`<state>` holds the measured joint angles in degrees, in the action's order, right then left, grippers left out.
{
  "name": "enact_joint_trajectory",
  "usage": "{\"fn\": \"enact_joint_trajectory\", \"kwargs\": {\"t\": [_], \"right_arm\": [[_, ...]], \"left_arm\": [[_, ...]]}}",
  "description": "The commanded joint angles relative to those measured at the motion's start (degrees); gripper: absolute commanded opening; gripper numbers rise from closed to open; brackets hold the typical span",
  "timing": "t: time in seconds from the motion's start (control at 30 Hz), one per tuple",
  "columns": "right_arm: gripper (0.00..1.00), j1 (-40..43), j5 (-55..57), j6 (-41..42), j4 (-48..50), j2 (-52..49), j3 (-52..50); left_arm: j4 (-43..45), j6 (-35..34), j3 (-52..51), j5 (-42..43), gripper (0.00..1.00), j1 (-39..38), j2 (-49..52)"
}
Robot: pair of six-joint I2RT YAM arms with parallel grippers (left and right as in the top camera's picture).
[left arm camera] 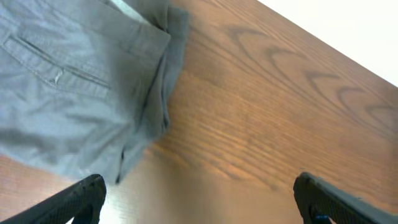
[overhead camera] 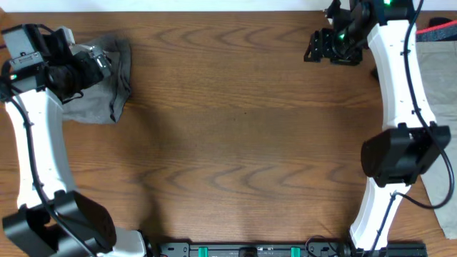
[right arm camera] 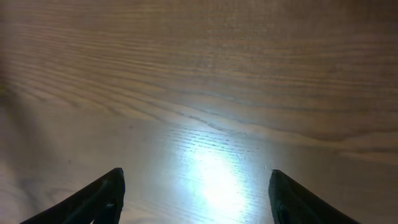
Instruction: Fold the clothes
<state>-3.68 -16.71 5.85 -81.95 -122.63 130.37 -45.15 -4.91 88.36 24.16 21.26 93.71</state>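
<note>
— Clothes?
— One pair of grey shorts point(overhead camera: 111, 71) lay crumpled at the bench's point(overhead camera: 235, 143) far left corner, by the left fingers point(left arm camera: 84, 199), spread and empty.
— Else?
— One tan cloth point(overhead camera: 437, 86) and one dark garment with a red edge lay at the right edge; the right fingers point(right arm camera: 102, 199) gaped too.

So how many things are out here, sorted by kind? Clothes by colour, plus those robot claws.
grey garment: 1
tan garment, at the table's right edge: 1
pincers: 2, the left pincer and the right pincer, both open
dark garment with a red edge, at the far right: 1
Total: 5
</note>
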Motion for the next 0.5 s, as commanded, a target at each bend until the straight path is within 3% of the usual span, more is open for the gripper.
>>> {"fn": "enact_joint_trajectory", "kwargs": {"t": [0.0, 0.23, 0.47], "right_arm": [[0.70, -0.7, -0.1, 0.1, -1.4, 6.7, 0.7], [0.64, -2.0, 5.5, 0.4, -5.2, 15.9, 0.7], [0.61, -5.9, 16.8, 3.6, -11.2, 27.0, 0.7]], "left_arm": [[-2.0, 0.0, -0.3, 3.6, 0.98, -0.1, -3.4], [-5.9, 3.7, -0.3, 6.9, 0.98, -1.4, -13.1], [-7.5, 6.4, -0.3, 6.2, 0.98, -8.0, -24.2]]}}
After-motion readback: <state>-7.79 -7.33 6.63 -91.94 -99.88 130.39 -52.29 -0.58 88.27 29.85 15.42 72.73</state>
